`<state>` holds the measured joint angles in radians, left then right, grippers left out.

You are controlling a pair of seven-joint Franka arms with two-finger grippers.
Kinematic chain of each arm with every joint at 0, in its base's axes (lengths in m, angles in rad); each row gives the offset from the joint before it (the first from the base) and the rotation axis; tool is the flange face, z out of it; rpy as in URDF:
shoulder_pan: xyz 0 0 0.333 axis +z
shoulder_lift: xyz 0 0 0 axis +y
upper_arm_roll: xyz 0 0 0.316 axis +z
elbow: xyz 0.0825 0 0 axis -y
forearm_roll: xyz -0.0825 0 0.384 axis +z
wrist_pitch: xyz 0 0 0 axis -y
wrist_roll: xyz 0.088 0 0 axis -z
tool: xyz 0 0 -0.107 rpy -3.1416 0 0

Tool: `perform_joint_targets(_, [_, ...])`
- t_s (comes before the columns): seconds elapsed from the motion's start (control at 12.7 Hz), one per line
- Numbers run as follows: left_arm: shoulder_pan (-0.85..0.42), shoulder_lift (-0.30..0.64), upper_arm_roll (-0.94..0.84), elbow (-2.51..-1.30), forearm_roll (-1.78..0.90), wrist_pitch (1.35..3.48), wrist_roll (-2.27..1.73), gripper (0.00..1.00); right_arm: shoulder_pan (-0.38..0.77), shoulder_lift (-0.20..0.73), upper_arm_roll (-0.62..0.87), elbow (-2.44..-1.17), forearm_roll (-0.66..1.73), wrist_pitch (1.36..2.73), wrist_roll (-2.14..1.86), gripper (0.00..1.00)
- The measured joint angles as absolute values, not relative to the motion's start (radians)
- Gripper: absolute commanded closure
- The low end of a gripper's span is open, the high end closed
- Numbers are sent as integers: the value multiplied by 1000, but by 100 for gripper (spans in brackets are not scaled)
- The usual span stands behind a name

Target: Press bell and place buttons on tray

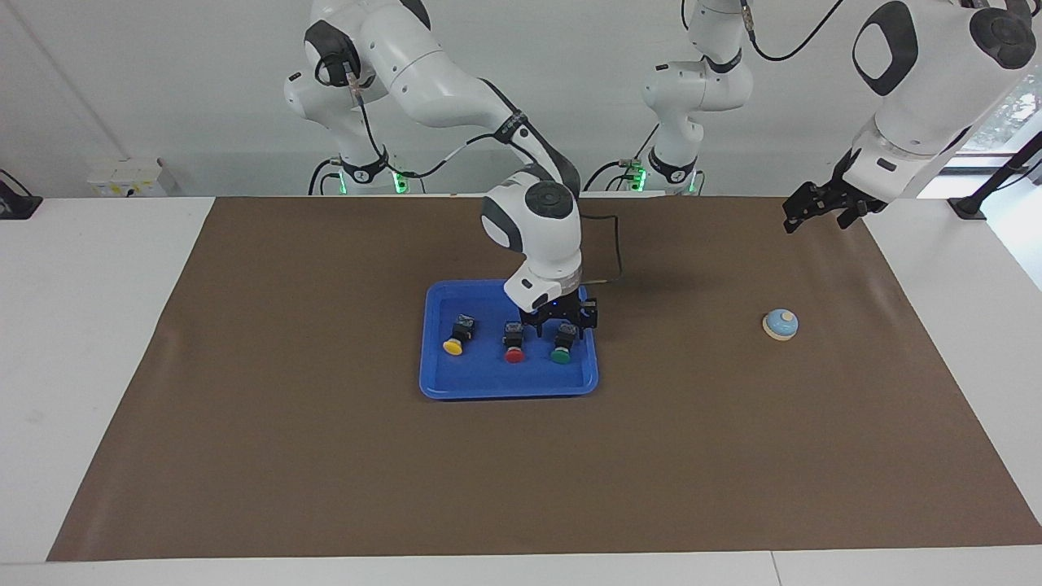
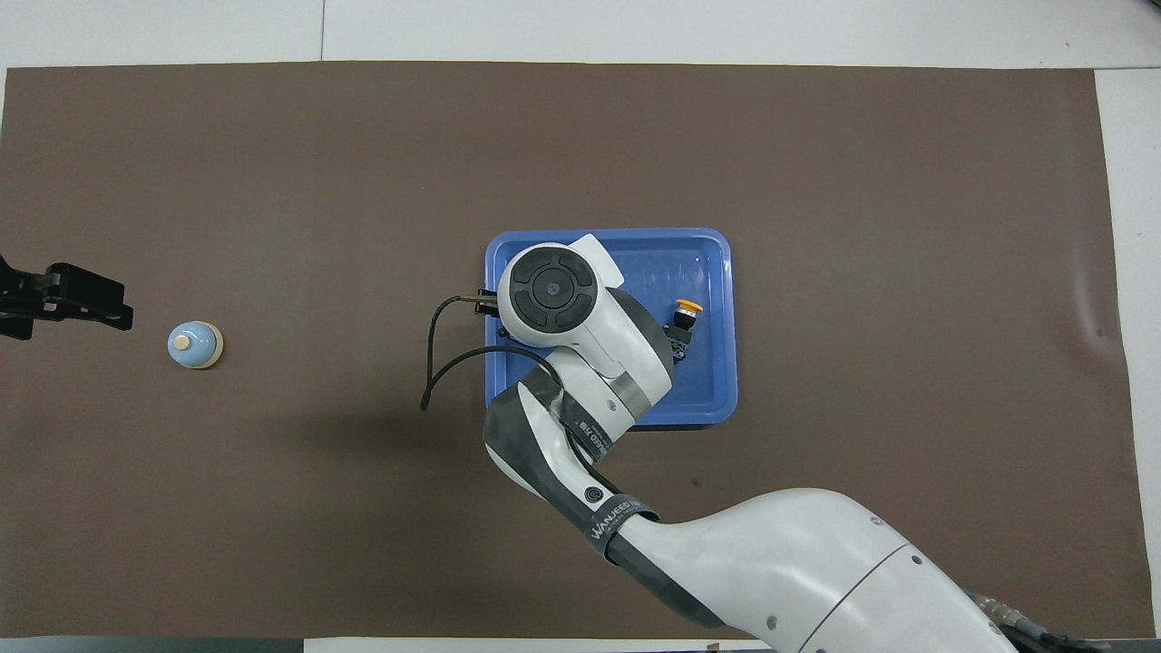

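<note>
The blue tray [image 1: 509, 382] lies at the centre of the facing view on the brown mat [image 1: 326, 456]. Three push-button switches lie in a row inside it: the yellow button [image 1: 454, 345], the red button [image 1: 514, 354] and the green button [image 1: 560, 353]. The right gripper [image 1: 559, 324] stands directly over the green button, jaws spread apart to either side of the switch body, holding nothing. In the overhead view the right arm covers the red and green buttons; only the yellow one shows. The bell [image 1: 781, 323] sits at centre right of the facing view, well apart from the tray. The left gripper [image 1: 818, 208] waits at upper right, jaws wide and empty.
</note>
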<state>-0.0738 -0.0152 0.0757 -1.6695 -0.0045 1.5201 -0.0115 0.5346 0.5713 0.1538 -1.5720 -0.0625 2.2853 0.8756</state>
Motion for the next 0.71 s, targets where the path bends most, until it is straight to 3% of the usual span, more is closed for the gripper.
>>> perform_joint_targets(0.32, [-74, -15, 76, -1670, -5, 1520, -11, 0, 462, 489, 147, -1568, -62, 2187, 875, 0])
perform_joint_targets(0.71, [-74, -15, 76, -1670, -5, 1520, -11, 0, 285, 307, 147, -1568, -60, 1906, 673, 0])
